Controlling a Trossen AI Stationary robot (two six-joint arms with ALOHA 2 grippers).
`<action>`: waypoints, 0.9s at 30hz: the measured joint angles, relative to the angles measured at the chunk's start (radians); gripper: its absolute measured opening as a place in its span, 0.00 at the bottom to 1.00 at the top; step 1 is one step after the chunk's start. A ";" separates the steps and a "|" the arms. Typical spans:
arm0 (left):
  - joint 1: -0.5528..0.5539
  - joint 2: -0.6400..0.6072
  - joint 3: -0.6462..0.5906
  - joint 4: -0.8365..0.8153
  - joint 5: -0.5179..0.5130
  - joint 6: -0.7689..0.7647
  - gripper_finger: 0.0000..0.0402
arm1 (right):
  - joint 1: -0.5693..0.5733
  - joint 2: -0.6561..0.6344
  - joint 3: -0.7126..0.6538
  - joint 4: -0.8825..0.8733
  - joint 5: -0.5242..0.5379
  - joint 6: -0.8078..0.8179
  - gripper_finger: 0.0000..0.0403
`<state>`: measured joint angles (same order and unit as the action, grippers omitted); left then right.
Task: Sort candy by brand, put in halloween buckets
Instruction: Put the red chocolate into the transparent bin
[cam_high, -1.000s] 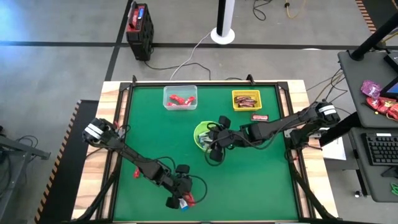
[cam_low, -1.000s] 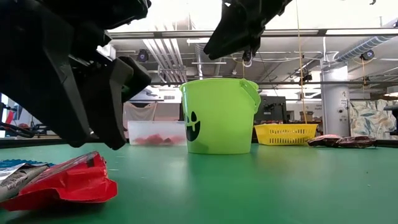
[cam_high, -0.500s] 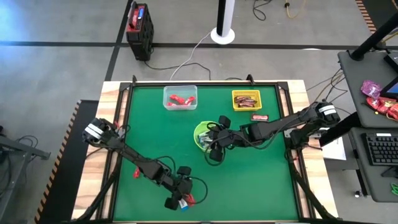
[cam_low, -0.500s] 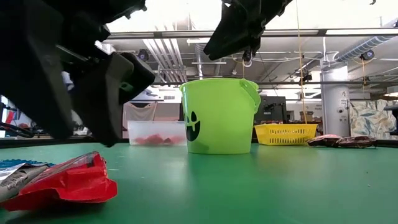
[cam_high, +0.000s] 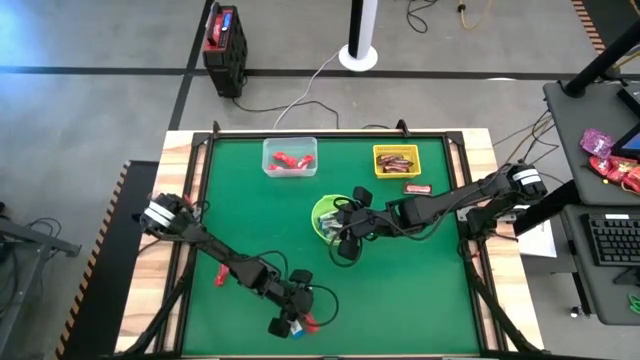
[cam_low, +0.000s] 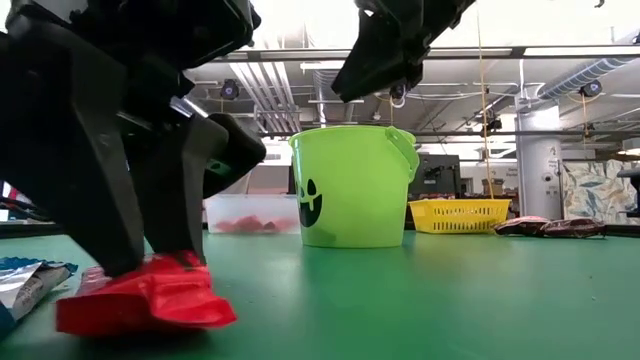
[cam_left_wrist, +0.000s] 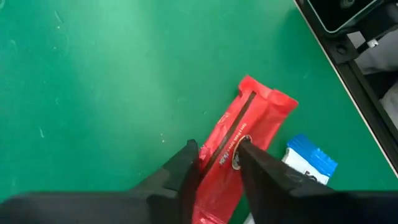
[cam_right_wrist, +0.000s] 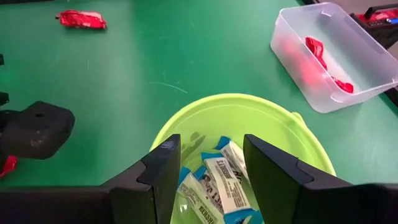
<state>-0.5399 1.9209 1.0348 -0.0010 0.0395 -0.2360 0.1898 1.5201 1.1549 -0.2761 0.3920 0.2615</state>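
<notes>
The left gripper is down at the desk's near edge, jaws closing around a red bar; it should pinch mid-wrapper, clear of the blue bar beside it. The right gripper hangs, jaws apart and empty, over the green bowl. Three containers; one more red bar lies loose.

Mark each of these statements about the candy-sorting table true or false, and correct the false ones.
1. The left gripper has its jaws around a red candy bar. True.
2. The right gripper hangs over the yellow basket. False: it is above the lime-green bucket.
3. The lime-green bucket holds blue-and-white bars. True.
4. The clear box holds dark brown bars. False: it holds red ones.
5. A blue-and-white bar lies beside the red candy bar. True.
</notes>
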 joint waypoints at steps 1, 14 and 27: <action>0.001 0.000 0.000 0.000 0.000 0.008 0.21 | 0.000 0.000 0.000 -0.004 0.000 0.002 0.42; 0.002 -0.034 -0.004 -0.047 -0.053 0.070 0.00 | 0.000 0.000 0.000 -0.025 0.000 0.017 0.42; -0.011 -0.296 -0.029 -0.284 -0.302 0.123 0.00 | 0.000 -0.035 0.000 -0.186 0.057 0.096 0.39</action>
<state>-0.5510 1.6252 1.0058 -0.2845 -0.2620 -0.1127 0.1898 1.4847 1.1545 -0.4618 0.4490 0.3576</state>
